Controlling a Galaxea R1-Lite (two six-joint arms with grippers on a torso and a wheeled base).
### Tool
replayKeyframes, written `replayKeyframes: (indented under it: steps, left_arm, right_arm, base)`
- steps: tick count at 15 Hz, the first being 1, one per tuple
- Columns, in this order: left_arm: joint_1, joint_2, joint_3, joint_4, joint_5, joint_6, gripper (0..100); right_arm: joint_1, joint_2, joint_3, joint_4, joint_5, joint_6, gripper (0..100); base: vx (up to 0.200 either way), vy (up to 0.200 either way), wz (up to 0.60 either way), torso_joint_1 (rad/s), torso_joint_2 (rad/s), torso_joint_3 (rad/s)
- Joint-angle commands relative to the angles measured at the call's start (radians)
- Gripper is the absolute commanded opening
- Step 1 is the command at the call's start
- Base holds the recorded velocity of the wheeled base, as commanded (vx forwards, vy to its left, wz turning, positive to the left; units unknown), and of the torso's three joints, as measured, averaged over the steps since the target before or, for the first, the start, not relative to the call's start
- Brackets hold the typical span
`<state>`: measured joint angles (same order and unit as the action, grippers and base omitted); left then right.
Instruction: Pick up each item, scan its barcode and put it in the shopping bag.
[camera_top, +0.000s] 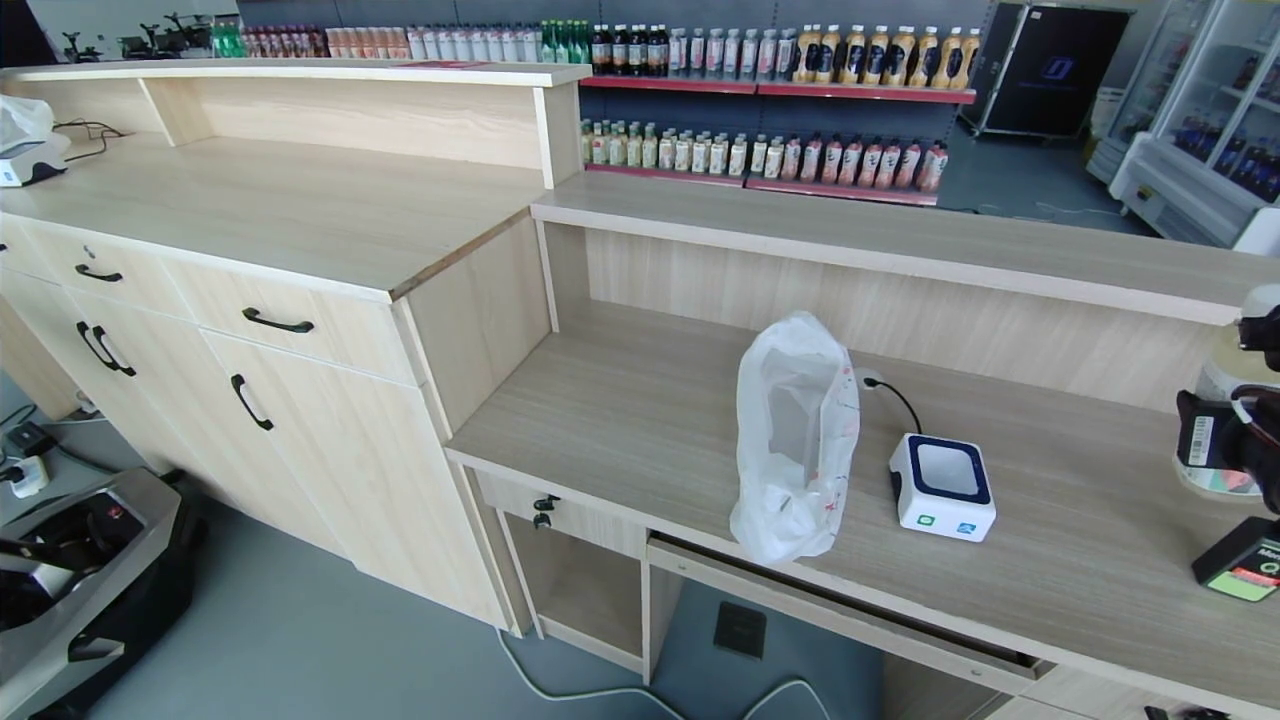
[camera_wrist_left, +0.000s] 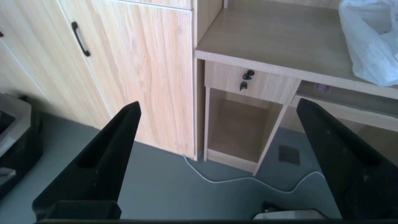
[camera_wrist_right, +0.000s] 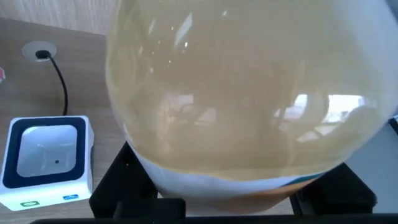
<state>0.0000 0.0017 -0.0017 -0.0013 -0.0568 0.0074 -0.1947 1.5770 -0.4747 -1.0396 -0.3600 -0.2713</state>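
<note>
The shop's checkout is a pale wood surface (camera_top: 620, 400) in two levels, with a raised ledge along the far side and shelves of bottled drinks (camera_top: 760, 100) behind it. On the left a taller cabinet (camera_top: 300, 330) with black handles closes off the lower level.

The right tool (camera_wrist_right: 227, 186) is at the far right of the lower level. Its fingers (camera_wrist_right: 121, 183) are set narrowly on either side of a rounded container of pale yellowish liquid, probably a bottle (camera_wrist_right: 249, 93), with a white and orange band at its base. Its fingers grip the bottle at that band. I cannot tell whether the bottle's base rests on the surface or hangs above it.

The left tool (camera_wrist_left: 217, 106) is spread wide and holds nothing. It hangs over the grey floor (camera_wrist_left: 168, 180), to the left of the lower level and in front of the cabinet doors.

The shopping bag (camera_top: 795, 440) stands upright near the near edge of the surface, mouth upward, white and translucent. Just to its right, not touching it, sits the white scanner (camera_top: 943, 485) with its window facing up. Its black cable (camera_top: 895, 395) runs to a socket towards the far side.

A dark flat packet (camera_top: 1240, 565) lies at the near right, below the right tool. Bare wood stretches from the bag left to the cabinet's side wall, and a narrower strip lies between the scanner and the bottle.
</note>
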Motion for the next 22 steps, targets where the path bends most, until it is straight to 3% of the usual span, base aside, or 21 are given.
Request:
replayKeyframes:
  steps: [1, 9, 11, 15, 18, 22]
  left_arm:
    - [0.000, 0.000, 0.000, 0.000, 0.000, -0.001, 100]
    - [0.000, 0.000, 0.000, 0.000, 0.000, -0.001, 100]
    - [0.000, 0.000, 0.000, 0.000, 0.000, 0.000, 100]
    - [0.000, 0.000, 0.000, 0.000, 0.000, 0.000, 100]
    - [0.000, 0.000, 0.000, 0.000, 0.000, 0.000, 100]
    - [0.000, 0.000, 0.000, 0.000, 0.000, -0.001, 100]
  right_arm:
    - [0.009, -0.008, 0.001, 0.004, -0.004, -0.020, 0]
    - [0.103, 0.055, -0.053, -0.089, -0.025, -0.063, 0]
    - [0.107, 0.169, -0.111, -0.157, 0.079, -0.048, 0]
    - [0.100, 0.380, -0.259, -0.157, 0.309, 0.060, 0]
    - [0.116, 0.497, -0.340, -0.158, 0.385, 0.058, 0]
    - [0.121, 0.597, -0.358, -0.177, 0.388, 0.055, 0]
  base:
    - [0.000, 0.000, 0.00, 0.000, 0.00, 0.000]
    - [0.000, 0.000, 0.52, 0.004, 0.00, 0.001]
    - [0.000, 0.000, 0.30, 0.001, 0.01, 0.001]
    - [0.000, 0.000, 0.00, 0.000, 0.00, 0.000]
    - [0.000, 0.000, 0.00, 0.000, 0.00, 0.000]
    - [0.000, 0.000, 0.00, 0.000, 0.00, 0.000]
